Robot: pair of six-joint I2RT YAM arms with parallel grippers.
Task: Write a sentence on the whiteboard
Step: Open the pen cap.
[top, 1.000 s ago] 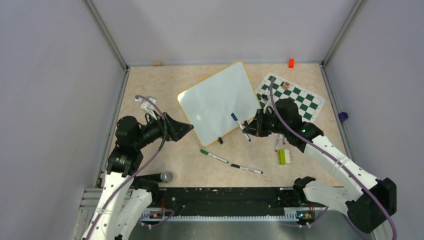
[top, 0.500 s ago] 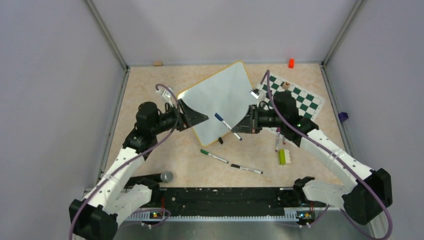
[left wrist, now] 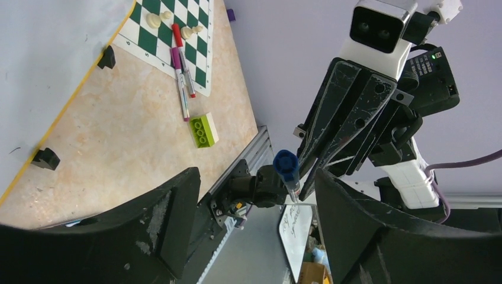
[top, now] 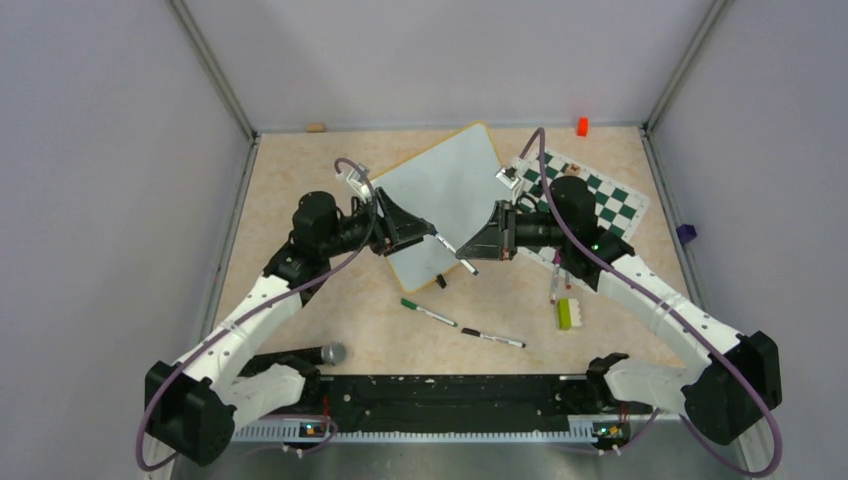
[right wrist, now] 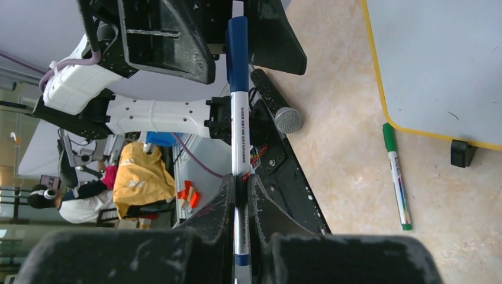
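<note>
With your right gripper [top: 480,250] pinching the light, slick blue-capped marker [right wrist: 240,124] by its white barrel and your left gripper [top: 428,236] spread around the cap [right wrist: 237,41], squeeze that stiff cap squarely, above the near edge of the blank whiteboard [top: 445,185] lying toward the tabletop's [top: 300,170] far edge.

Right gripper [right wrist: 240,188] pinches blue-capped marker [right wrist: 240,130]. Cap sits between left gripper [right wrist: 235,44] fingers, spread wide. Green marker [right wrist: 395,177] lies beside whiteboard [right wrist: 438,59].
</note>
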